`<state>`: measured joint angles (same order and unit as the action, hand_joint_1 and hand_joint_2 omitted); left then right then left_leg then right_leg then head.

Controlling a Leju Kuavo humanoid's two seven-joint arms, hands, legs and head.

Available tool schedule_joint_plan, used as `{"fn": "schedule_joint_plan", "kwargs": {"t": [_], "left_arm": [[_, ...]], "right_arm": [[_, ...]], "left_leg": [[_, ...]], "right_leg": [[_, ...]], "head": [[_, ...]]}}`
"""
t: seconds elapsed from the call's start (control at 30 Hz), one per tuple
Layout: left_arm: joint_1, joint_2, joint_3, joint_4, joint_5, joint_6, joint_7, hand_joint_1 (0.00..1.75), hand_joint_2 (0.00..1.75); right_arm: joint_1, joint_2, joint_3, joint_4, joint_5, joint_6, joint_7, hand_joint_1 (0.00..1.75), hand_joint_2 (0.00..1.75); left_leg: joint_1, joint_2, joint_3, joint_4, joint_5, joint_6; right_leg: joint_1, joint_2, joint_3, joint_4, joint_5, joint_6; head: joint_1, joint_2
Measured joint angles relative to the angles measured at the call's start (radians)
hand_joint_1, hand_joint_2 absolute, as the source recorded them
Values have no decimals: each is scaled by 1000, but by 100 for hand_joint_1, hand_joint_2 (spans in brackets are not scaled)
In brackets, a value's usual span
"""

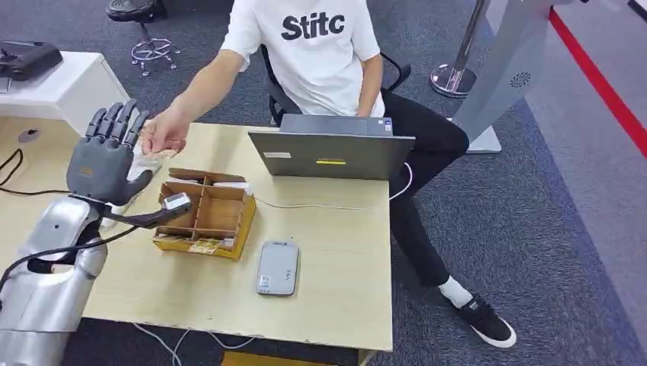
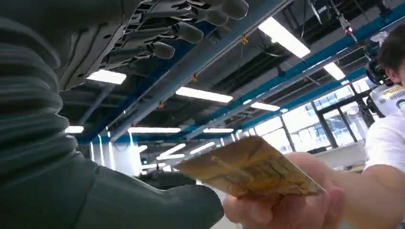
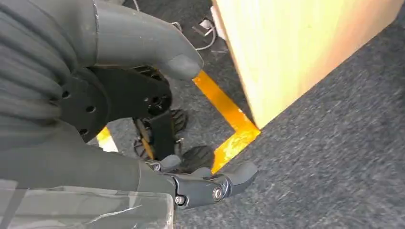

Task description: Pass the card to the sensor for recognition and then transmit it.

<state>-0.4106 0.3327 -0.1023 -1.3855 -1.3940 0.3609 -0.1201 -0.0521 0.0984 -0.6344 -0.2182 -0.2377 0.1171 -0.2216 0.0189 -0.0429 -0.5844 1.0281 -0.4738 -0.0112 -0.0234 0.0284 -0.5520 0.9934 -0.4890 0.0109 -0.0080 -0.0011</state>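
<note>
Tan and flat, the card (image 2: 250, 168) sits in the person's hand (image 1: 164, 135) over the desk's (image 1: 336, 252) far left edge, just beyond the raised left hand (image 1: 103, 156), long axis pointing toward its palm. That hand is empty with fingers spread; the right hand (image 3: 143, 119) hangs empty, fingers loosely apart, near a desk corner, far from the handover.

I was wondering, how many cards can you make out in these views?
1 for certain: the card in the person's hand, beside the left hand. The cardboard organiser may hide more.

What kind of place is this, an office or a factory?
Probably a big open hall set up as a test or demo desk: a wooden table with a laptop, grey carpet, and a high ceiling with blue beams and strip lights above.
</note>
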Motion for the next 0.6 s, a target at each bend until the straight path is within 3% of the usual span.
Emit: {"fn": "schedule_joint_plan", "kwargs": {"t": [0.13,0.17,0.2,0.6], "left_arm": [[-5,16,-14,5,-13,6,11,0,175],[-5,18,-14,7,-13,6,12,52,175],[-5,21,-15,8,-14,7,12,175,175],[-5,21,-16,21,15,-2,-7,175,175]], "right_arm": [[0,0,-7,2,0,-6,11,0,175],[0,0,-8,3,0,-6,11,0,175],[0,0,-9,3,0,-6,11,0,175],[0,0,-10,8,18,-20,20,0,175]], "left_leg": [[0,0,0,0,0,0],[0,0,0,0,0,0],[0,0,0,0,0,0],[0,0,0,0,0,0]], "right_leg": [[0,0,0,0,0,0],[0,0,0,0,0,0],[0,0,0,0,0,0],[0,0,0,0,0,0]], "head": [[0,0],[0,0],[0,0],[0,0]]}}
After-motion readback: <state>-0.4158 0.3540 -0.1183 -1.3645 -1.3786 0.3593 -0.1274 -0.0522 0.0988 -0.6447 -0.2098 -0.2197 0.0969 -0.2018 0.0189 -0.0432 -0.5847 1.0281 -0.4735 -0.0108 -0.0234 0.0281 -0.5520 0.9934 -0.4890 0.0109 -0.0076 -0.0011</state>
